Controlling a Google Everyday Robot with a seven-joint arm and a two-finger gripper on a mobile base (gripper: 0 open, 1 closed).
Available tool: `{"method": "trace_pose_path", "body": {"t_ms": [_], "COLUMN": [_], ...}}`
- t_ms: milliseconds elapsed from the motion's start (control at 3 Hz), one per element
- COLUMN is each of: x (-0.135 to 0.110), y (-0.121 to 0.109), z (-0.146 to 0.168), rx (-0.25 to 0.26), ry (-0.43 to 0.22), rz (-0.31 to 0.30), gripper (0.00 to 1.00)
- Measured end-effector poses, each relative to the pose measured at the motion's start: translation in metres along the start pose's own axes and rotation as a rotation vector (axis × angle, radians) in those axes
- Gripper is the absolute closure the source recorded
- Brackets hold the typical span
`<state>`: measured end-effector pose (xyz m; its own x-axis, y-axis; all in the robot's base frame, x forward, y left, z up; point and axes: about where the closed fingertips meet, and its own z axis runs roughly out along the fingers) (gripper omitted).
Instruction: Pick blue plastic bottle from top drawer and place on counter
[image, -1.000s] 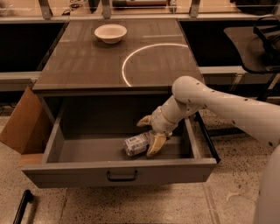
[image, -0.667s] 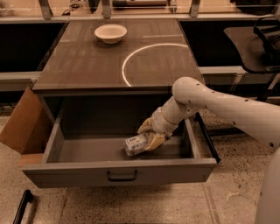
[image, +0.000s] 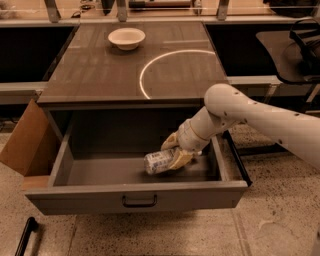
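Note:
The blue plastic bottle (image: 157, 162) lies on its side in the open top drawer (image: 75, 199), right of the middle, with its pale label showing. My gripper (image: 173, 151) reaches down into the drawer from the right. Its tan fingers (image: 180, 158) are closed around the right end of the bottle, hiding that end. The white arm (image: 250, 117) crosses the drawer's right wall. The counter (image: 95, 75), grey-brown with a white arc, lies directly behind the drawer.
A white bowl (image: 126, 37) stands at the back of the counter. A brown cardboard flap (image: 24, 142) leans at the drawer's left side. A dark side table (image: 287, 52) is at the right. A black bar (image: 24, 236) lies on the floor at bottom left.
The fingers have closed in on the bottle's right end. The bottle has shifted slightly up and to the right in the drawer.

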<state>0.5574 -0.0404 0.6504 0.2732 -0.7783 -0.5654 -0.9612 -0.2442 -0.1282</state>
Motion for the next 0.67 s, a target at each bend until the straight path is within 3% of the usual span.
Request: {"method": "trace_pose_path", "body": {"t_ms": [333, 667], "x": [-0.008, -0.011], "y": [0.002, 0.003], "z": [-0.044, -0.089], "rx": [0.063, 0.135], "ry": [-0.032, -0.043], "rz": [-0.016, -0.024], "gripper": [1.00, 1.00]}}
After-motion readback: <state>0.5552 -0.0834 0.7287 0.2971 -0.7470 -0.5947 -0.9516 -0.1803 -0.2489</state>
